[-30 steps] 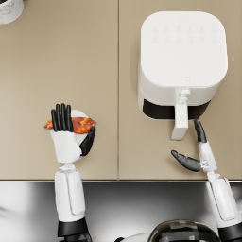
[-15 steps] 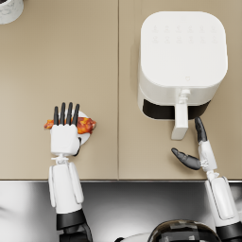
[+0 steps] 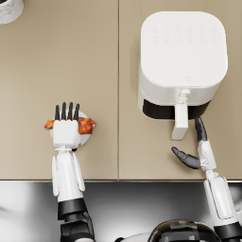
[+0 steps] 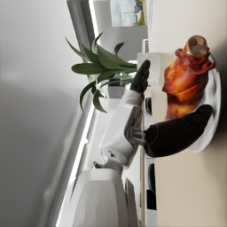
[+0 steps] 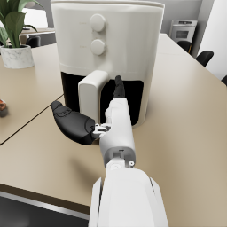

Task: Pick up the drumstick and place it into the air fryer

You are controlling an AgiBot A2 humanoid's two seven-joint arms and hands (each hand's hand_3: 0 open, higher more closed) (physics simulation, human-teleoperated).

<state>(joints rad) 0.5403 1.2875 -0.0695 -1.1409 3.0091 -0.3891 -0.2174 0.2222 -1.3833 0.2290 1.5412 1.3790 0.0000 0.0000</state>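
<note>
The browned drumstick (image 3: 86, 125) lies across a small white plate (image 3: 83, 139) on the tan table, left of centre. My left hand (image 3: 66, 128) hovers flat over it, fingers straight and apart, covering its middle. In the left wrist view the dark thumb (image 4: 177, 135) lies along the plate (image 4: 213, 104) against the drumstick (image 4: 186, 77), without a closed grasp. The white air fryer (image 3: 182, 56) stands at the right, its drawer handle (image 3: 180, 121) facing me. My right hand (image 3: 197, 147) is open just below that handle, one finger pointing up beside it (image 5: 119, 87).
A white plant pot (image 3: 9, 9) sits at the far left corner, also seen as the pot (image 5: 16, 56). A seam (image 3: 118, 94) runs down the table's middle. The table's front edge (image 3: 118, 179) borders a dark metal strip.
My left hand has turned palm-down and drawn its thumb in, settling over the drumstick. The right hand has shifted only slightly by the handle.
</note>
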